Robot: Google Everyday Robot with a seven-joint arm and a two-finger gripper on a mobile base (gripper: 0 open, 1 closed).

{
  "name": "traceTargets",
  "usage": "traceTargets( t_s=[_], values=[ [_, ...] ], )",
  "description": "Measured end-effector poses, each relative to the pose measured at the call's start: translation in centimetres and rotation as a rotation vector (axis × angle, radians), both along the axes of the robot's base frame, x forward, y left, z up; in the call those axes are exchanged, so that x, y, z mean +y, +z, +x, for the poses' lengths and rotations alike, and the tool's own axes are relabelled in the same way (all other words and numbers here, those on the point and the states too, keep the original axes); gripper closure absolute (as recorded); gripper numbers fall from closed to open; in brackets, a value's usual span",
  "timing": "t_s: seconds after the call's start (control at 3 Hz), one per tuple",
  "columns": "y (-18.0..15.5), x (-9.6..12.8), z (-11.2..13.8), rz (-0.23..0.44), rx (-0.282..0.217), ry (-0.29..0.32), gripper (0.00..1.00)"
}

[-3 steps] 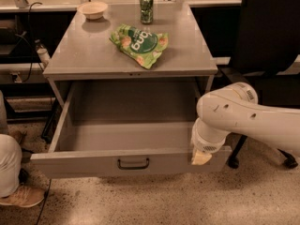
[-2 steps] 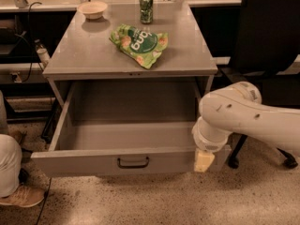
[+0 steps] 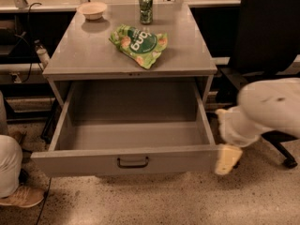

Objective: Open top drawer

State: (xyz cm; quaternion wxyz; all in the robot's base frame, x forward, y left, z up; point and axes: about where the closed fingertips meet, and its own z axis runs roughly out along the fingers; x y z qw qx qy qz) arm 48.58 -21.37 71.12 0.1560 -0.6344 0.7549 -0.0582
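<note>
The top drawer [image 3: 84, 162] is a wide grey metal drawer under the cabinet top, pulled far out, its deep box empty inside. A small dark bar handle [image 3: 133, 162] sits in the middle of its front panel. My gripper [image 3: 228, 159] hangs from the white arm [image 3: 267, 109] at the right, just beside the drawer's right front corner and clear of the handle. It holds nothing that I can see.
On the cabinet top [image 3: 84, 55] lie a green snack bag [image 3: 139, 43], a green can [image 3: 146, 9] and a pale bowl [image 3: 92, 10]. A black office chair [image 3: 267, 41] stands at the right. A person's leg and shoe [image 3: 16, 193] are at the lower left.
My arm and gripper have moved right and slightly back, away from the drawer's right front corner. The drawer stays open as before.
</note>
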Motion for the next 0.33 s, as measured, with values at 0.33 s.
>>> traceTargets(
  t_s=[0.33],
  values=[
    [3.38,-6.74,-0.73,0.083,-0.064,-0.098,0.00]
  ],
)
